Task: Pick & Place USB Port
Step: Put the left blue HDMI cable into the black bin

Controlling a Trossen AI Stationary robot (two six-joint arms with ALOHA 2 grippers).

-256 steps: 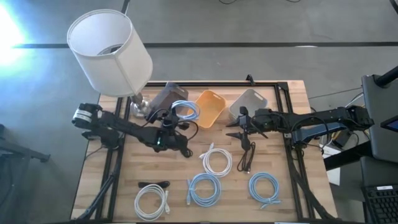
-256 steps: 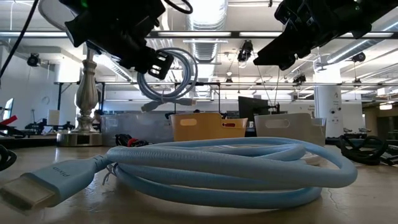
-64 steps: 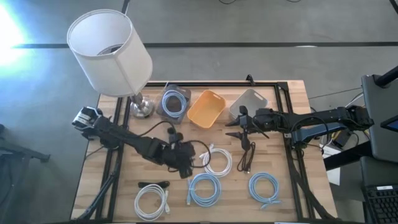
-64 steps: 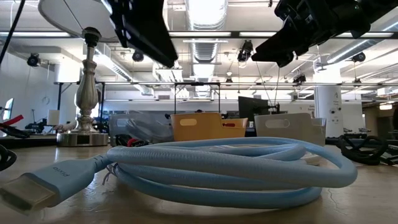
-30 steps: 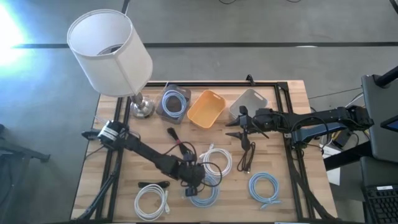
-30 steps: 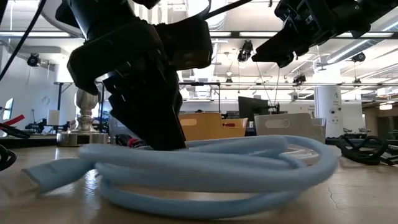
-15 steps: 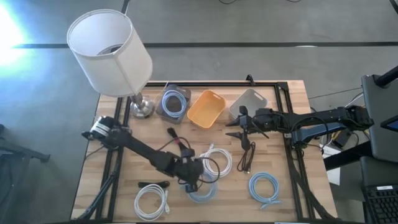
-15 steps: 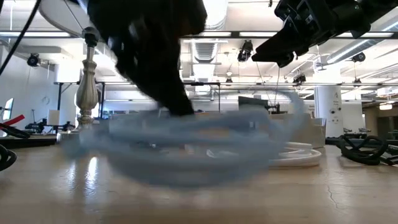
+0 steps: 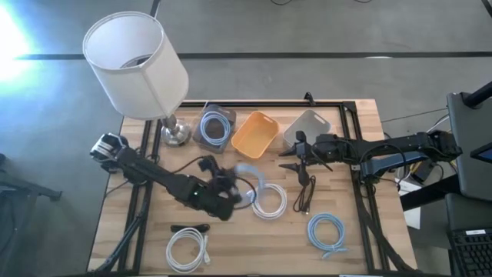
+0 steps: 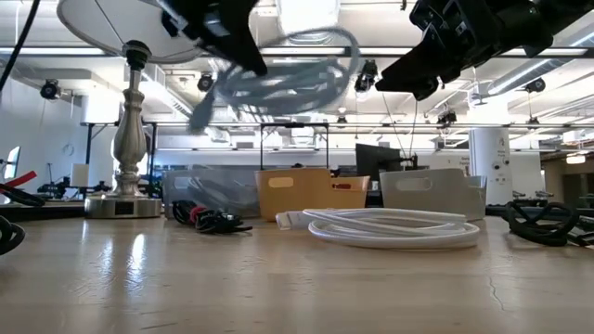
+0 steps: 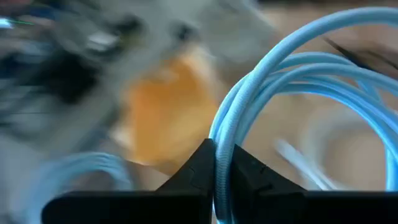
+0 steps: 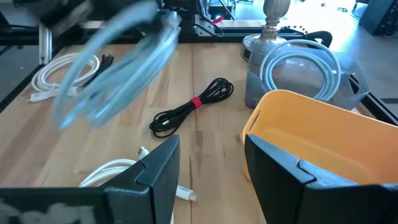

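Light blue cable coil (image 9: 244, 178) hangs clear above the bench (image 9: 354, 254) centre, loop roughly upright, pinched in the closed jaws of the left gripper (image 9: 227, 194). A white coil (image 9: 268, 201) lies just beside. Right gripper (image 9: 289, 158) hovers near the grey bin (image 9: 307, 127), jaws apart and empty.

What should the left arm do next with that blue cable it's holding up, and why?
Probably carry it toward the dark see-through bin by the lamp: the left gripper is shut on the light blue cable coil, lifted off the table, and that bin already holds a similar blue coil.
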